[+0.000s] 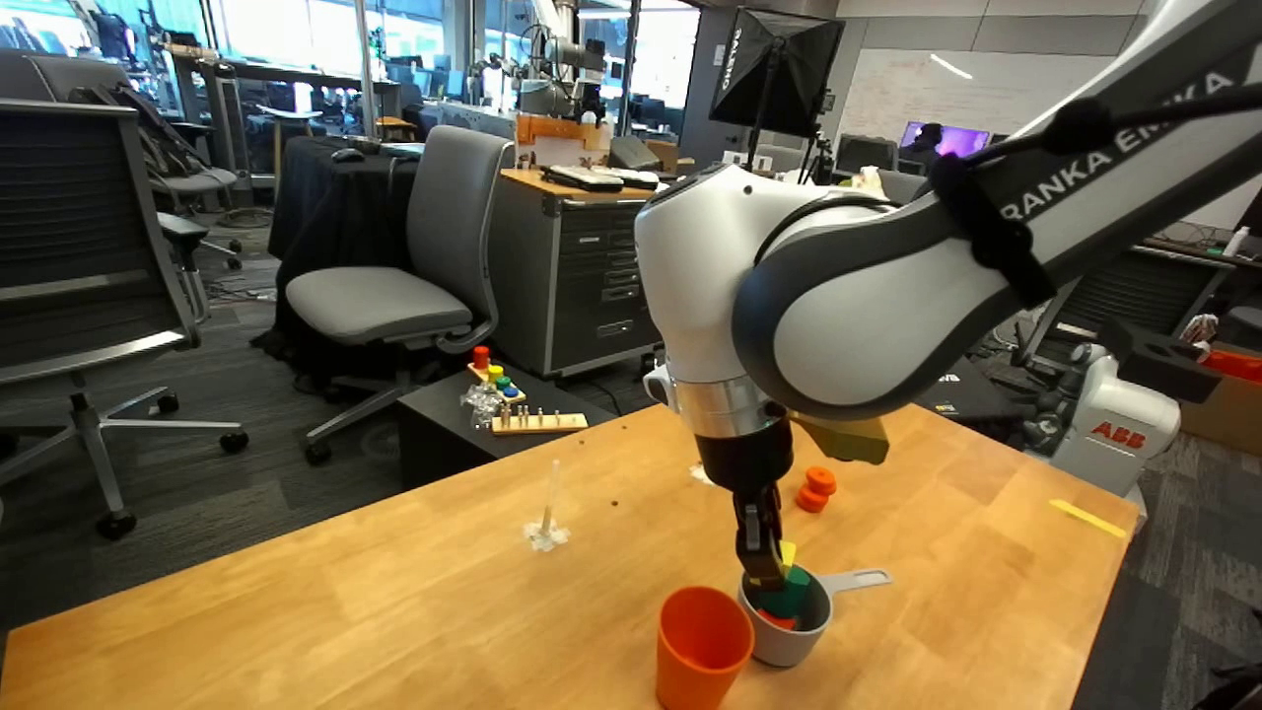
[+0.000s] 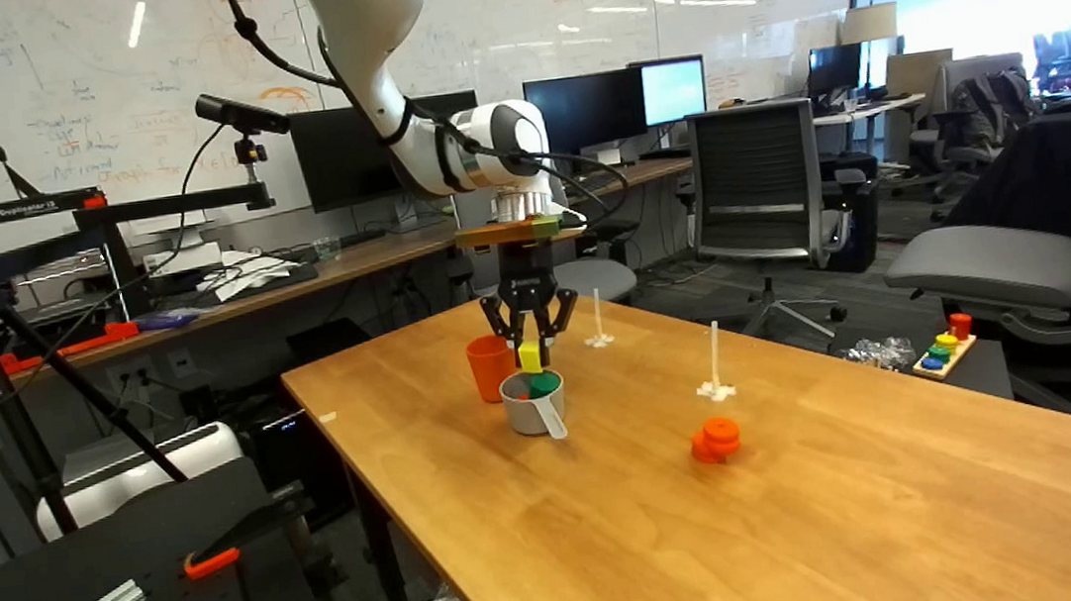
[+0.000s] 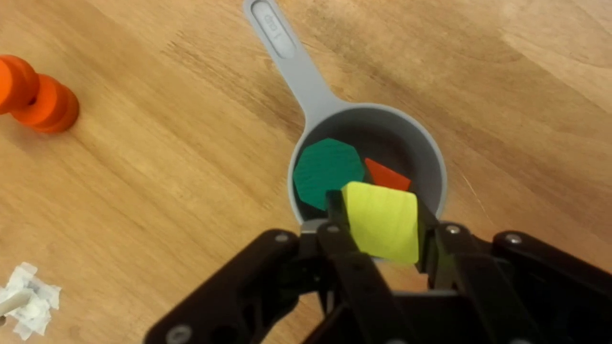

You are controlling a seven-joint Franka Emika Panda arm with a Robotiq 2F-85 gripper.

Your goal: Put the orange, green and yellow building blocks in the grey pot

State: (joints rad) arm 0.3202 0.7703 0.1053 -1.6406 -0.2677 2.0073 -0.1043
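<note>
My gripper (image 3: pixel 378 224) is shut on the yellow block (image 3: pixel 381 222), one finger on each side of it. In an exterior view the yellow block (image 2: pixel 529 356) is held just above the grey pot (image 2: pixel 526 419); the pot (image 1: pixel 785 647) shows in both exterior views, with a handle. In the wrist view the pot (image 3: pixel 382 108) holds the green block (image 3: pixel 327 169), eight-sided on top, and the orange-red block (image 3: pixel 386 176), partly hidden by the yellow one. Green also shows inside the pot in an exterior view (image 1: pixel 786 595).
An orange cup (image 1: pixel 702 646) stands close beside the pot. Orange round pieces (image 2: pixel 716 441) lie on the table; they also show in the wrist view (image 3: pixel 45 102). Thin upright sticks (image 2: pixel 715 361) are taped to the tabletop. Open tabletop lies on the pot's handle side.
</note>
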